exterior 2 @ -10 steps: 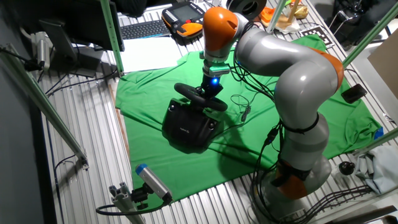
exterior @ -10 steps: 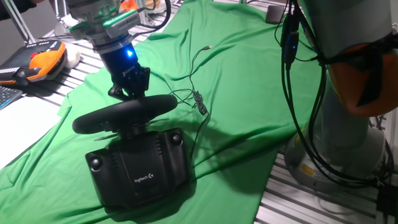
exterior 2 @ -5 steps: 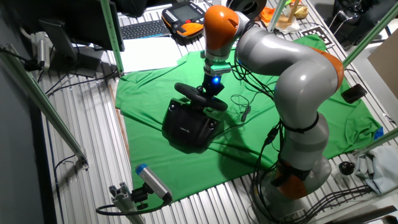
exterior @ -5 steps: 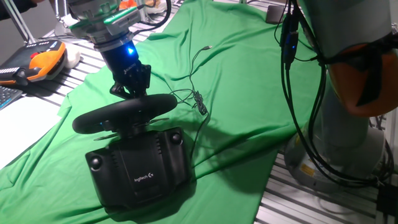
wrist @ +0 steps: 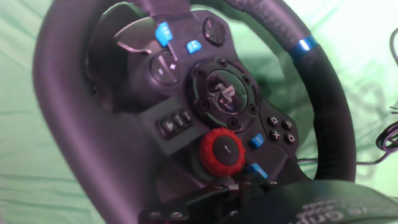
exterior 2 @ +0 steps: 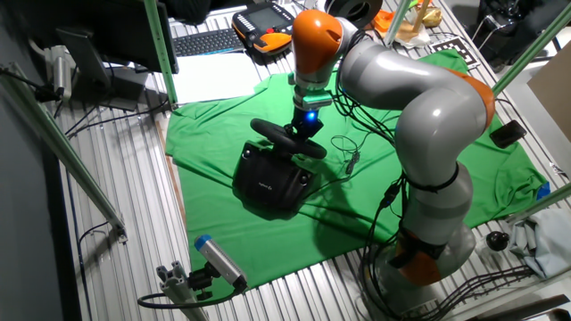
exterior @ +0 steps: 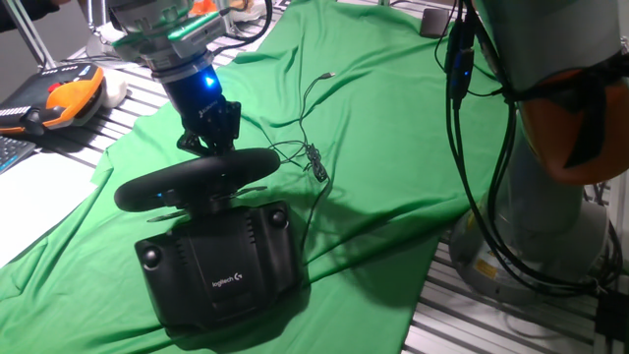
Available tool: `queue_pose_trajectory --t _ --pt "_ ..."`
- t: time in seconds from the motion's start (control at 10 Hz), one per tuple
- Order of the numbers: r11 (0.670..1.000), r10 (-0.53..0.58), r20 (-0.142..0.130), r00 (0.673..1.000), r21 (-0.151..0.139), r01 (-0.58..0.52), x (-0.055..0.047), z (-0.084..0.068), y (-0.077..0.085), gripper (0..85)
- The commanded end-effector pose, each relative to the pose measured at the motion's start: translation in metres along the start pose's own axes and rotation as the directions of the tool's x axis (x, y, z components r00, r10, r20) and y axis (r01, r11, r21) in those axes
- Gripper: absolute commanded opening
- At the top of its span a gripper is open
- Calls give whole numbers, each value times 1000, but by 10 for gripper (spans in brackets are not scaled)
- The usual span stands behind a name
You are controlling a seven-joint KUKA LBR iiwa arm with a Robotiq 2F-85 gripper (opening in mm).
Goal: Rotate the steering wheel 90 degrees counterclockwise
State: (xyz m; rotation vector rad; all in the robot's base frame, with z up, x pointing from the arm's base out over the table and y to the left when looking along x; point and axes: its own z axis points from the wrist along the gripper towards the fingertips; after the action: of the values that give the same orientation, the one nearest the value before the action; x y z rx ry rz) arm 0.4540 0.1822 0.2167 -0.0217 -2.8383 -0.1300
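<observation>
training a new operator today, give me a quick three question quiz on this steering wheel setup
1. True or false: the black matte steering wheel sits on a green cloth.
2. What colour is the round knob below the hub in the hand view: A blue, B red, C white?
3. Fill in: the hand is at the wheel's ____ rim, away from the boxy black base.

Key: 1 true. 2 B. 3 far; its fingers are shut.
</observation>
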Motion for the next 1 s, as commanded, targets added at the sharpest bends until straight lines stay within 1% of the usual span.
queue_pose_trajectory --t 0.0,0.1,0.2,0.5,0.9 --pt "1000 -3 2 1000 0 3 -2 2 -2 0" --pt "1000 -9 2 1000 2 9 -4 2 -3 0" --pt "1000 -12 10 1000 7 11 -5 4 -4 0" --pt "1000 -19 16 1000 15 18 -8 6 -5 0" --pt "999 -40 25 999 9 40 -18 15 -9 0"
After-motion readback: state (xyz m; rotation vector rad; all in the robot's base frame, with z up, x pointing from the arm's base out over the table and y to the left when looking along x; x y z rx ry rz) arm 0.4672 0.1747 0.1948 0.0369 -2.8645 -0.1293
